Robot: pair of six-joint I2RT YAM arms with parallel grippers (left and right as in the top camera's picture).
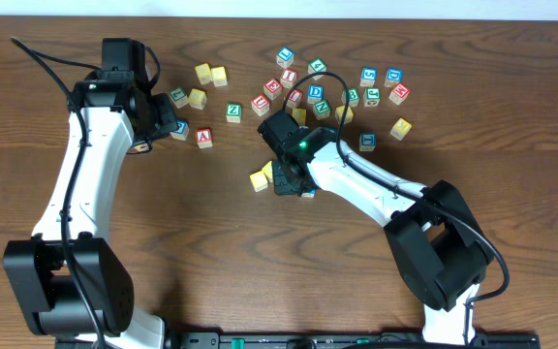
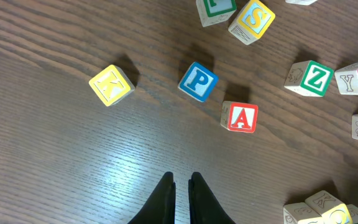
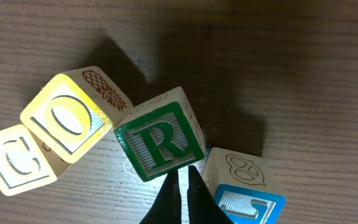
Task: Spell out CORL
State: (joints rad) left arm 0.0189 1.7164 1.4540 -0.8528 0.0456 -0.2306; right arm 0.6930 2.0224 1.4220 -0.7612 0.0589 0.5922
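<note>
In the right wrist view a yellow C block (image 3: 14, 165), a yellow O block (image 3: 67, 118) and a green R block (image 3: 160, 140) lie in a rough, uneven row, each tilted. A blue-faced block (image 3: 247, 199) sits just right of R, its letter cut off by the frame edge. My right gripper (image 3: 183, 171) is shut and empty, with its tips at R's lower edge, between R and the blue block. In the overhead view it (image 1: 294, 182) covers this group, and only the yellow blocks (image 1: 259, 180) and an edge of the blue one show. My left gripper (image 2: 182, 179) is shut and empty above bare table.
Near the left gripper lie a blue P block (image 2: 198, 81), a red A block (image 2: 240, 116), a yellow block (image 2: 110, 84) and a green Z block (image 2: 309, 78). Several loose letter blocks are scattered at the back centre and right (image 1: 356, 92).
</note>
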